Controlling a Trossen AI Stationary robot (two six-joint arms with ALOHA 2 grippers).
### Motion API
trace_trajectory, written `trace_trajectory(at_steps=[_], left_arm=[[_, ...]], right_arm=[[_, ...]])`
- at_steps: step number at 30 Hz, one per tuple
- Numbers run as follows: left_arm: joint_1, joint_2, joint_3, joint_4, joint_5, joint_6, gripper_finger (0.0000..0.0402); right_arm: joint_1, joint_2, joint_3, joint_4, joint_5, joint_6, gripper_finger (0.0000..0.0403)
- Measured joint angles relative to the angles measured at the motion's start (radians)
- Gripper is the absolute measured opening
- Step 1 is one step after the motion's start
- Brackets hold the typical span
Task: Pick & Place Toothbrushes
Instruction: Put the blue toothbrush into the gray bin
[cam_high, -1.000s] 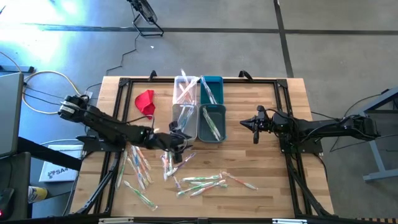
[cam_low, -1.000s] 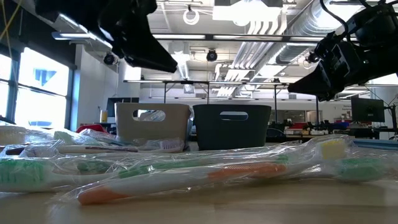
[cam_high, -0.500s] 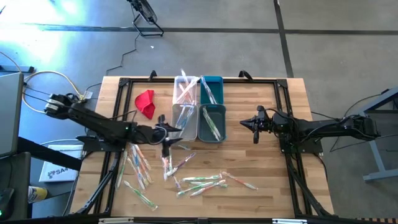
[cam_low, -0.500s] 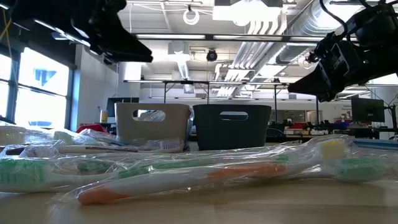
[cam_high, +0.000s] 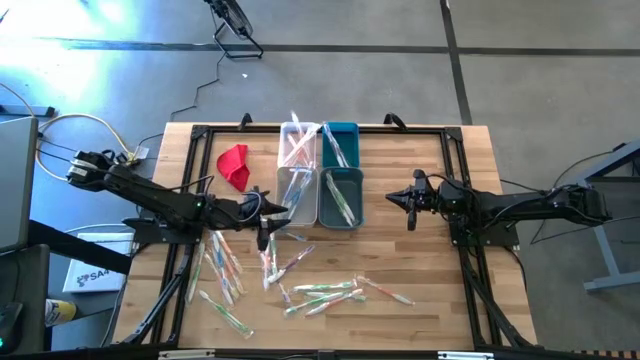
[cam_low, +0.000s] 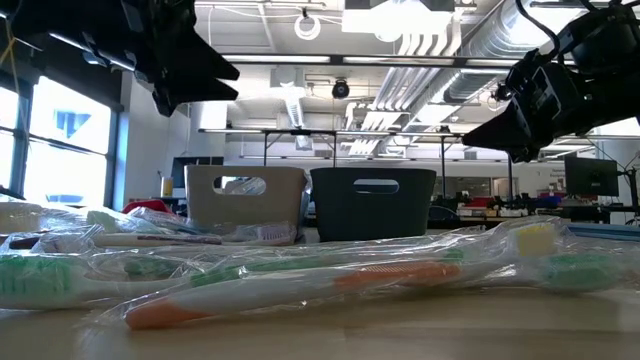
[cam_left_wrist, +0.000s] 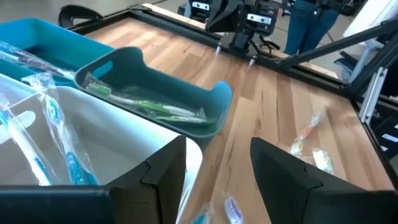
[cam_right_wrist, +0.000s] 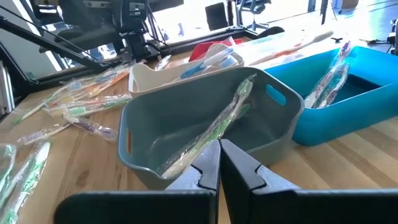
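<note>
Wrapped toothbrushes (cam_high: 300, 285) lie scattered on the wooden table's near half, and a few (cam_low: 300, 275) show close up in the low view. Others lie in four bins: a white one (cam_high: 298, 142), a teal one (cam_high: 340, 140), a pale one (cam_left_wrist: 93, 155) holding blue brushes and a grey one (cam_right_wrist: 205, 134) holding green brushes. My left gripper (cam_left_wrist: 217, 180) hovers open beside the pale bin's near left corner (cam_high: 272, 212), with nothing between its fingers. My right gripper (cam_right_wrist: 219, 165) (cam_high: 405, 200) waits shut, right of the grey bin, above the table.
A red cloth (cam_high: 234, 165) lies left of the bins. A black frame (cam_high: 455, 150) runs along the table's edges. Bare wood lies between the grey bin and my right gripper. A person's legs (cam_left_wrist: 305, 25) show beyond the table in the left wrist view.
My left gripper has drawn back from over the scattered toothbrushes toward the table's left edge and a little toward the far edge, rolling about its own axis. It has stayed open. My right arm has kept still.
</note>
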Motion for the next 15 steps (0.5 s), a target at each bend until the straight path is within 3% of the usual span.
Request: trace_trajectory(at_steps=[11, 15], left_arm=[[0.000, 0.001, 0.000, 0.012, 0.005, -0.001, 0.0175], [0.000, 0.001, 0.000, 0.010, 0.088, -0.003, 0.0175]], right_arm=[[0.000, 0.000, 0.000, -0.007, -0.057, -0.006, 0.0003], [0.000, 0.000, 0.000, -0.007, -0.058, -0.007, 0.0003]])
